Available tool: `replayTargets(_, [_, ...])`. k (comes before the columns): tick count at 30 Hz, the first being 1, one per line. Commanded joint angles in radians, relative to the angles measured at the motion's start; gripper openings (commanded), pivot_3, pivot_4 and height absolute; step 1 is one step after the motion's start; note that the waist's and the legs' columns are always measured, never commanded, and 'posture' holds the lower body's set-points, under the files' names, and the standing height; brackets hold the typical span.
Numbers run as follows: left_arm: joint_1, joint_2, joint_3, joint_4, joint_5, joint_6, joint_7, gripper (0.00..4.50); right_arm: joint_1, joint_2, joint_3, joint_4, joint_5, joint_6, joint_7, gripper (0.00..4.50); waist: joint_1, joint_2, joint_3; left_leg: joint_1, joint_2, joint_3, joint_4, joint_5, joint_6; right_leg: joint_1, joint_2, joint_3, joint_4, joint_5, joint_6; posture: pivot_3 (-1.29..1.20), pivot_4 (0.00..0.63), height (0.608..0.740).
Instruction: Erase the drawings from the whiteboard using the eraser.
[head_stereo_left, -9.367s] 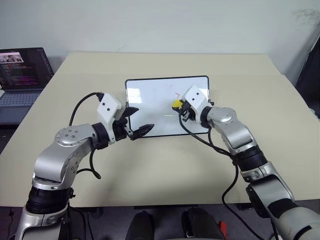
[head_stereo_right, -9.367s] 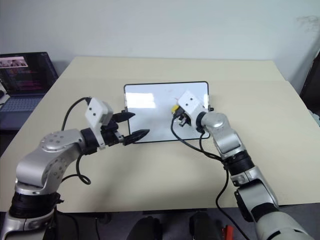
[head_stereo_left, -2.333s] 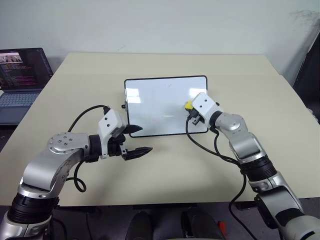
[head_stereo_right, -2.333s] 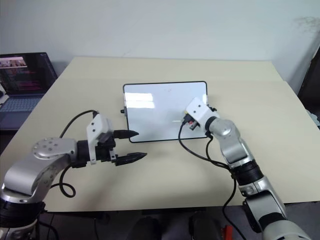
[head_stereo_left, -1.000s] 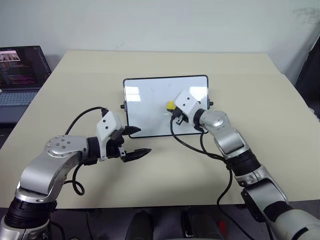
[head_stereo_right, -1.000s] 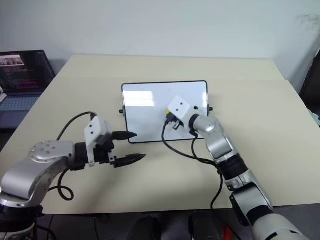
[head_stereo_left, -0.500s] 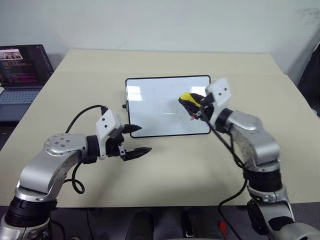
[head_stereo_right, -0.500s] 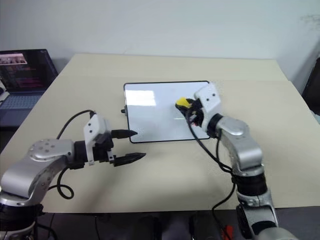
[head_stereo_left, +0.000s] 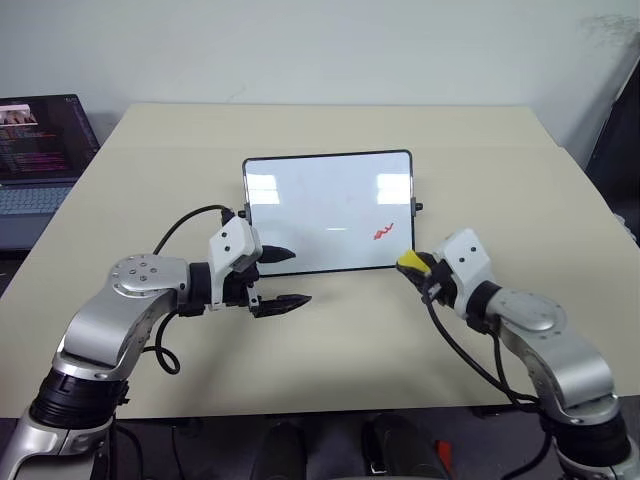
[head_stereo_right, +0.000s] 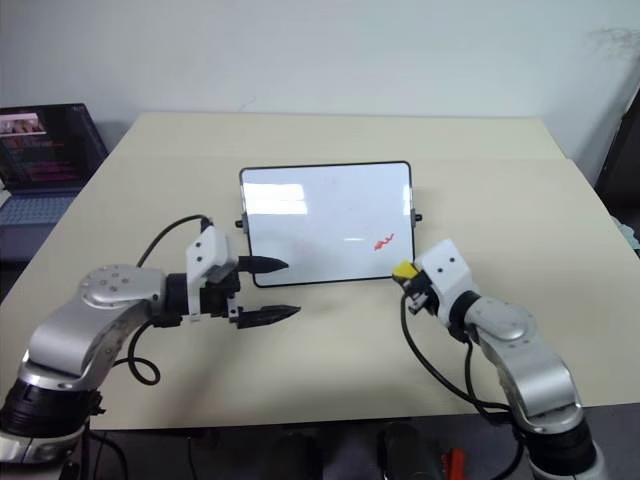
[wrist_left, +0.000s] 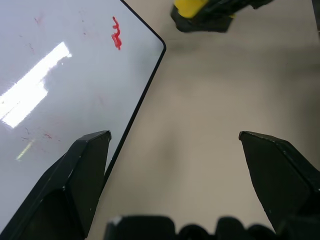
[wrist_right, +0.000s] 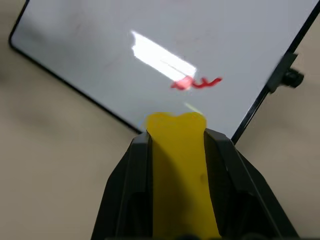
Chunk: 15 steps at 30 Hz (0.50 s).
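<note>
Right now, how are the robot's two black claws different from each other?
The left gripper stands wide open with nothing between its black fingers, while the right gripper is shut on the small yellow eraser. The left one reaches over the near left edge of the glossy white whiteboard; the right one sits off the board, beside its near right corner. Both hover above the beige table.

The setting is an office or laboratory workspace. A large rectangular beige table (head_stereo_left: 330, 340) with a matte top stands against a plain pale wall (head_stereo_left: 320, 45). At the far left, an open dark laptop computer (head_stereo_left: 40, 150) shows lines of code on its screen. A dark object sits at the far right edge.
</note>
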Motion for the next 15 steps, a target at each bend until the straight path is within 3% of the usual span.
replayTargets(1, [-0.028,0.009,0.004,-0.002,0.005,-0.023,-0.018,4.5,-0.084,0.039,0.034,0.094,-0.077,-0.092,-0.082,1.09,0.002,0.0,0.0,0.0,0.0,0.0,0.0,0.0,0.0,0.0,0.0,0.0,0.0,0.0,0.0,0.0,0.15,0.74])
replayTargets(8, [-0.029,0.015,0.004,-0.005,0.008,-0.023,-0.035,4.5,-0.182,0.097,0.047,0.298,-0.137,-0.196,-0.134,1.09,0.01,0.0,0.0,-0.002,-0.001,0.001,0.0,0.0,0.0,-0.001,0.0,0.0,-0.001,0.001,-0.002,0.0,0.15,0.74])
replayTargets(15, [-0.021,0.019,0.013,-0.009,0.01,-0.022,-0.039,4.5,-0.151,0.089,0.099,0.316,-0.135,-0.179,-0.066,1.09,0.01,0.0,0.0,-0.002,-0.001,0.001,0.0,0.0,0.0,-0.001,0.0,0.0,-0.001,0.002,-0.003,0.0,0.15,0.74])
